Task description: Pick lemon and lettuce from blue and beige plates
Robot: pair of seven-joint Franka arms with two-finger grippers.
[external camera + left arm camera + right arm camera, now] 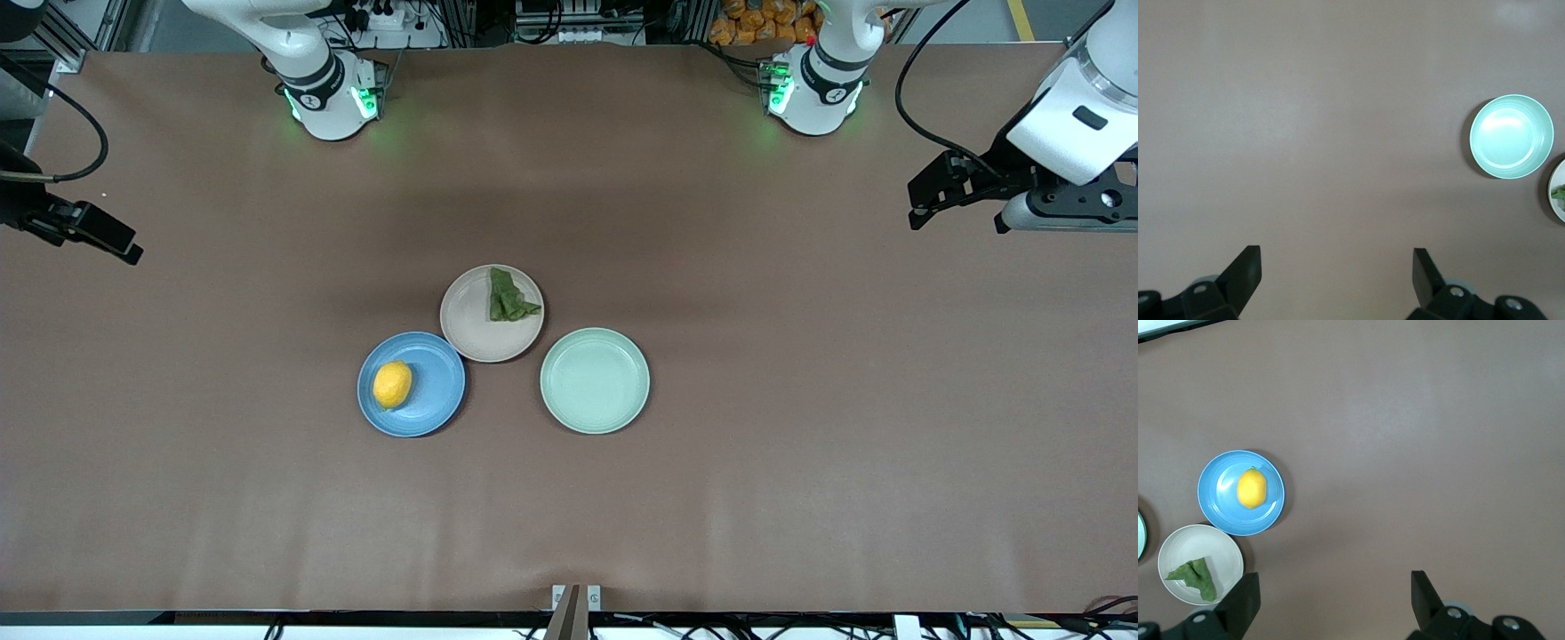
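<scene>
At both worktop ends, high over bare brown surface: left gripper (pixel 916 213) and right gripper (pixel 132 252), fingers (pixel 1245 270) wide, holding nothing. Close together, mid-worktop: small oval yellow lemon (pixel 392 384) on round blue plate (pixel 436 400); dark green wrinkled lettuce (pixel 508 297) on round beige plate (pixel 467 324), empty mint plate (pixel 595 380) beside. Picking not yet begun; next, probably a reach inward and descent over each item.

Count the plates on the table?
3, none hidden. Blue plate with the lemon, nearest the right arm's end; beige plate with the lettuce, farthest from camera; mint plate, empty, toward the left arm's end.
</scene>
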